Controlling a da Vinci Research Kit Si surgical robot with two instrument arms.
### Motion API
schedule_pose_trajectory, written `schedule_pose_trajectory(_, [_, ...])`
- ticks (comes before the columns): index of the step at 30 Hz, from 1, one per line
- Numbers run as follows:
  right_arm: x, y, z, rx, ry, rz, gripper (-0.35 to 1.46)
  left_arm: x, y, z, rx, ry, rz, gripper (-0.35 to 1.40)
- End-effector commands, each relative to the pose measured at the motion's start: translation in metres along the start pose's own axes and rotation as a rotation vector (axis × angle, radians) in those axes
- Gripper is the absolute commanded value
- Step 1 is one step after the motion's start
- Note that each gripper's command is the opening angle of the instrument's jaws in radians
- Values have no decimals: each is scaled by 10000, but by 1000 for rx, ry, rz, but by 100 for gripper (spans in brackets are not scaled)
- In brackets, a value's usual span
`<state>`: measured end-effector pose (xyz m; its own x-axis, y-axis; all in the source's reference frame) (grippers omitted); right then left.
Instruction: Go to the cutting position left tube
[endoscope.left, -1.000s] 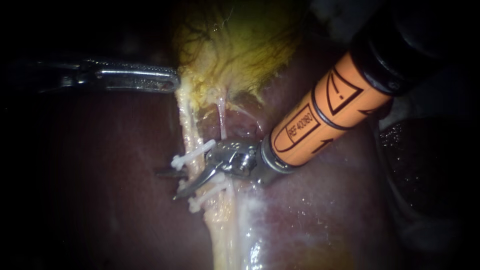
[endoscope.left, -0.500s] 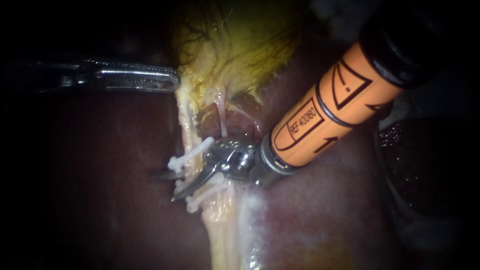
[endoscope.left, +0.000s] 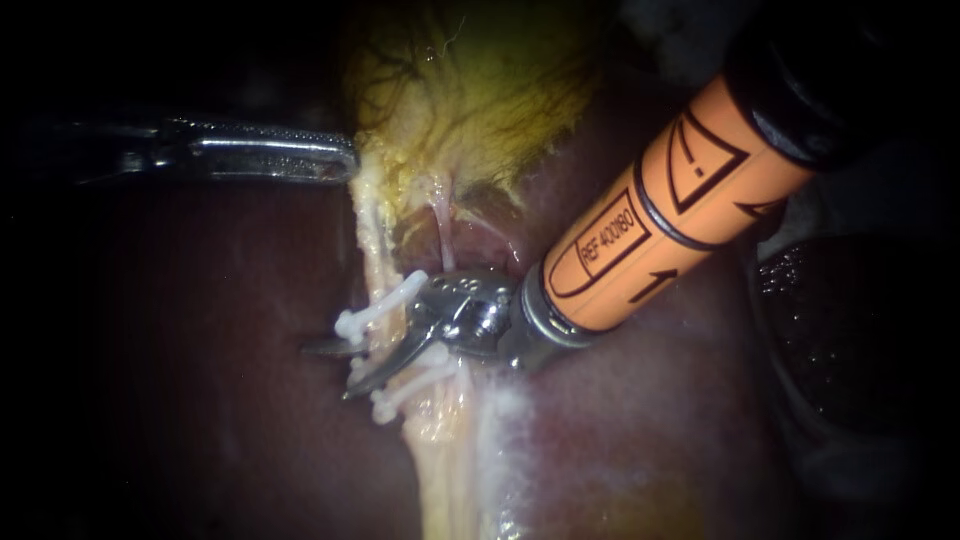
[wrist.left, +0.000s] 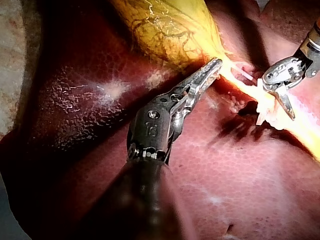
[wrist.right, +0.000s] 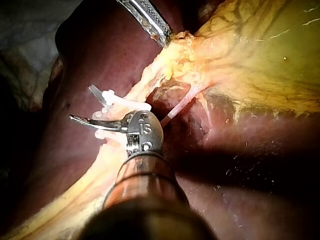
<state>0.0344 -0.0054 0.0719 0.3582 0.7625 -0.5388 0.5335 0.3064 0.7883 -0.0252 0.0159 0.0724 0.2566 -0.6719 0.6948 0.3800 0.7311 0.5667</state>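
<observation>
The left tube (endoscope.left: 377, 268) runs pale and yellowish from the gallbladder (endoscope.left: 470, 90) down over the liver. It carries a white clip (endoscope.left: 382, 306) above and more white clips (endoscope.left: 408, 388) below. My right instrument (endoscope.left: 323, 371), on an orange shaft, has its two thin blades open. They straddle the tube between the clips, one blade in front of it and one behind. My left instrument (endoscope.left: 340, 166) is shut on the gallbladder's edge where the tube begins. In the left wrist view its jaws (wrist.left: 209, 69) lie together on that tissue.
A thin pink tube (endoscope.left: 442, 232) runs beside the left tube, just above my right instrument's wrist. Dark red liver (endoscope.left: 200, 420) lies all around. The thick orange shaft (endoscope.left: 650, 230) fills the upper right.
My right instrument has edged slightly left and up, carrying its open blades a little further across the tube. The left instrument has not moved.
</observation>
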Motion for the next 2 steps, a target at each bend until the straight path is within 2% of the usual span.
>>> schedule_pose_trajectory(1, [0, 0, 0, -1, 0, 0, 119, 0, 0, 0, 0, 0, 0, -35])
schedule_pose_trajectory(2, [0, 1, 0, -1, 1, 0, 119, 0, 0, 0, 0, 0, 0, -35])
